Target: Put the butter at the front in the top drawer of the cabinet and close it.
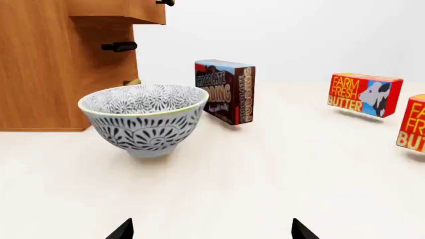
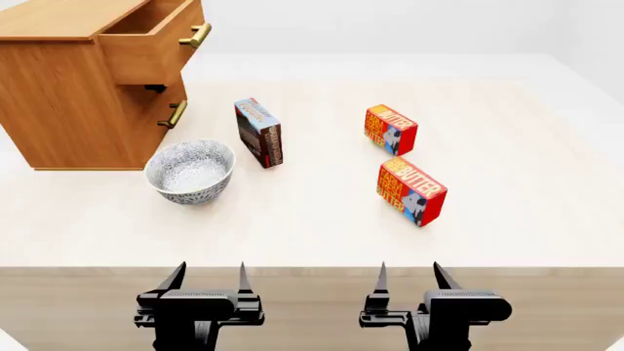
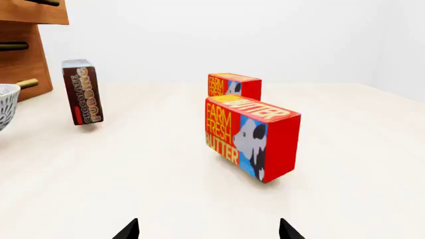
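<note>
The butter at the front point(image 2: 411, 192) point(image 3: 249, 137) is a red-and-yellow carton standing on the pale table, right of centre; its edge shows in the left wrist view point(image 1: 413, 129). An identical carton point(image 2: 391, 129) point(image 3: 234, 85) point(image 1: 365, 94) stands behind it. The wooden cabinet point(image 2: 73, 95) point(image 1: 47, 69) is at the back left, its top drawer point(image 2: 156, 36) pulled out, brass handle showing. Both grippers hang open and empty at the table's near edge: left gripper point(image 2: 209, 281) point(image 1: 211, 230), right gripper point(image 2: 410, 280) point(image 3: 208, 230), which faces the front butter.
A patterned bowl point(image 2: 190, 171) point(image 1: 144, 119) stands in front of the cabinet. A chocolate pudding box point(image 2: 259, 133) point(image 1: 226, 91) point(image 3: 83, 92) stands upright between the bowl and the cartons. The lower drawer's handle point(image 2: 177, 114) is shut against the cabinet.
</note>
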You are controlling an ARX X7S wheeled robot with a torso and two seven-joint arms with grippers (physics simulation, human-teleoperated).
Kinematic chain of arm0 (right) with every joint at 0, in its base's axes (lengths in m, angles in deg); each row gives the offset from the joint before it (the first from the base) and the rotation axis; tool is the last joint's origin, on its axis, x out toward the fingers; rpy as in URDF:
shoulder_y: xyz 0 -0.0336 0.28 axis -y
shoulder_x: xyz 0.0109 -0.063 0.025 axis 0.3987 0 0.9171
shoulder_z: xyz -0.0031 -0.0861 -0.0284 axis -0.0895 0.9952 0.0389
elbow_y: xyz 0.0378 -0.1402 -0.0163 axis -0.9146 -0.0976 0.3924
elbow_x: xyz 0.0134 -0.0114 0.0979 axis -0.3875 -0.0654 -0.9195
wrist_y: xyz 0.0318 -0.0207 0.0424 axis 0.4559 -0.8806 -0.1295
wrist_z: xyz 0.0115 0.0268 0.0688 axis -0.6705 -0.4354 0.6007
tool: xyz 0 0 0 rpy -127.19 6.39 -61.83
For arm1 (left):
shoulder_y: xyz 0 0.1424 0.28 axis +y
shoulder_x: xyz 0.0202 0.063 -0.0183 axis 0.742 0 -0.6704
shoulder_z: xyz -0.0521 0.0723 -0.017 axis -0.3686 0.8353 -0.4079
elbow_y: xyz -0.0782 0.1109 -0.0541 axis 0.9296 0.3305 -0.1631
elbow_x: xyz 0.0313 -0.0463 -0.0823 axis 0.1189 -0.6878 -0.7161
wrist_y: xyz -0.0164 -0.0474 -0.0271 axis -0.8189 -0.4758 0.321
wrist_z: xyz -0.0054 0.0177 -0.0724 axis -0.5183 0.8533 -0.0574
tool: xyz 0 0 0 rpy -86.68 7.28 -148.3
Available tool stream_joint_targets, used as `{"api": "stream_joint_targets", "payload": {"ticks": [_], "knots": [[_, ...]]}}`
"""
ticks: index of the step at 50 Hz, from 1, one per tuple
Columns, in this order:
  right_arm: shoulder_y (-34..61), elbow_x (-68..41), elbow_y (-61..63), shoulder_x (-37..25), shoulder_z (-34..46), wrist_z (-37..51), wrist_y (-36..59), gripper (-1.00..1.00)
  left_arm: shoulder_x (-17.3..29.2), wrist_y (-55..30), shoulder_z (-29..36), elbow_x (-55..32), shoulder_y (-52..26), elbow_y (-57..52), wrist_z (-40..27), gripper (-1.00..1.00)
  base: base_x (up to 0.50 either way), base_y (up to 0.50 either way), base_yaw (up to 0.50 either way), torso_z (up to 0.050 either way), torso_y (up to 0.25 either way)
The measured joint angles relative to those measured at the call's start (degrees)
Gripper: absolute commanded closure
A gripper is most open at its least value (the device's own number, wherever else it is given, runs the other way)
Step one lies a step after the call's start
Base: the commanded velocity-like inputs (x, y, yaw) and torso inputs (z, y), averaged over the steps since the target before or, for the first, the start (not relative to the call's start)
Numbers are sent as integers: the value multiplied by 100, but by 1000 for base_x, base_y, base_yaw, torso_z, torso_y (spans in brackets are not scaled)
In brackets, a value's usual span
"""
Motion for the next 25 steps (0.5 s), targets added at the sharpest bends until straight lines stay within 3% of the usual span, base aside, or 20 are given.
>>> {"api": "stream_joint_targets", "payload": {"ticks": [8, 18, 25], "knots": [[7, -59, -7, -80, 121, 117, 20, -100, 84, 21, 85, -133, 12, -2, -66, -100, 0, 0, 0, 0, 0], [23, -79, 104, -196, 282, 377, 154, -100, 217, -93, 176, -461, 47, -242, -132, -100, 0, 0, 0, 50, 0], [111, -69, 553, -290, 339, 570, 533, -100, 364, -714, 217, -677, -101, -899, -233, -100, 0, 0, 0, 50, 0]]}}
